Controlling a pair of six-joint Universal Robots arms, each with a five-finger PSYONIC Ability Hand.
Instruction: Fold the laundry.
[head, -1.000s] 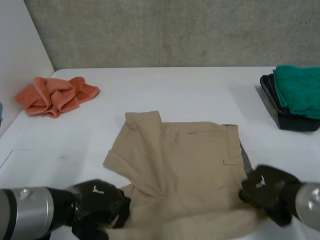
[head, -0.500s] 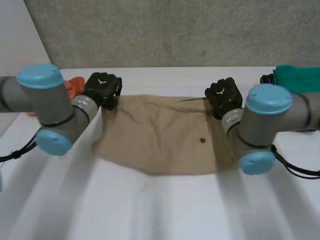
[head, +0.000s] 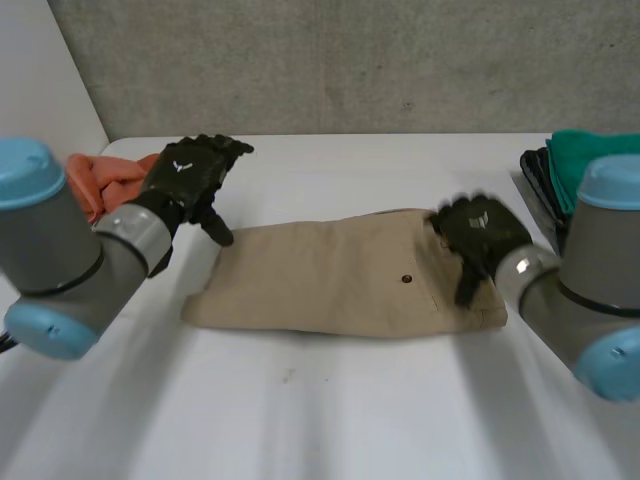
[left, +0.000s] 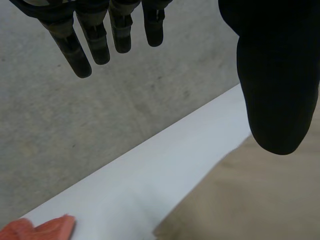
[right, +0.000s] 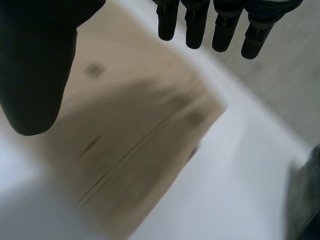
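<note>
**foldwatcher:** So what's different from half a second back?

**deskcam_guy:** Back then both hands pinched the far corners of the tan shorts (head: 340, 275), which hung half lifted. Now the shorts lie flat on the desk (head: 330, 400) as a long folded band, roughly in the middle, and both hands have let go. The left hand (head: 190, 175) is up off the far left corner, its fingers (left: 100, 45) straight and spread, thumb apart, nothing in them. The right hand (head: 478, 232) is over the right end, its fingers (right: 197, 30) also straight, holding nothing. Can't tell if it touches the cloth.

**foldwatcher:** How's the room around it?

**deskcam_guy:** A wide stretch of white desk lies on the near side. An orange cloth (head: 95, 180) sits bunched at the far left, just beside the left hand. A green towel (head: 590, 150) on a dark stack (head: 545, 205) is at the far right, near the right arm.

**foldwatcher:** Any labels?

**deskcam_guy:** Just a small white emblem (head: 183, 167) on the back of each hand, no letters I can read. One dark button (head: 407, 280) shows on the shorts.
</note>
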